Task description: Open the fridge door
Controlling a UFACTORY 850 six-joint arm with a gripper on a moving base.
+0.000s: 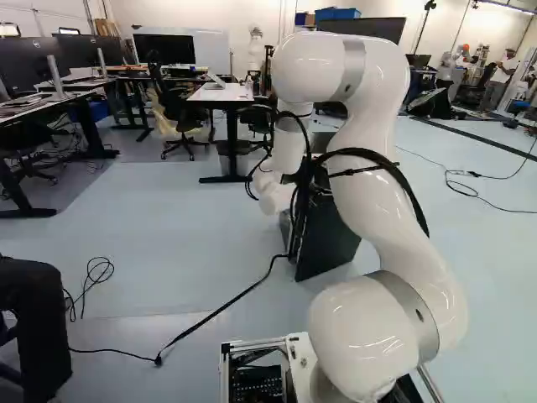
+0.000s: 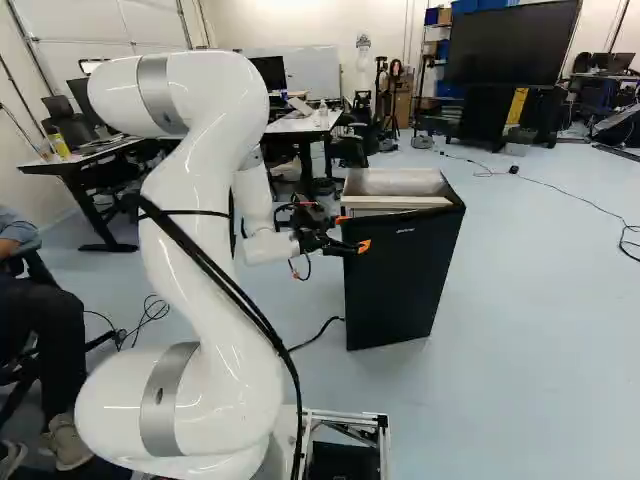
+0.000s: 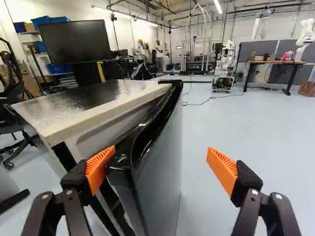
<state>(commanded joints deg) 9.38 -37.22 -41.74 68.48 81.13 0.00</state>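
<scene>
My gripper (image 2: 353, 233) is at the near upper corner of the small black fridge (image 2: 400, 285) in the right base view. Seen from the wrist, the gripper (image 3: 161, 169) stands open, its fingers wide apart. One orange pad (image 3: 100, 168) is at the door's free edge, on the side toward the fridge body, seemingly touching the corner; the other pad (image 3: 222, 169) is out in the air before the door's front. The black door (image 3: 160, 172) stands slightly ajar, with a narrow gap to the pale-rimmed body (image 3: 88, 115). In the left base view, the arm partly hides the fridge (image 1: 329, 243).
Desks (image 1: 222, 94) and chairs stand beyond the fridge. A black cable (image 1: 220, 309) crosses the floor from the fridge toward a seated person's leg at the left. A large screen (image 2: 512, 45) is at the back; another robot (image 3: 225, 64) stands farther off.
</scene>
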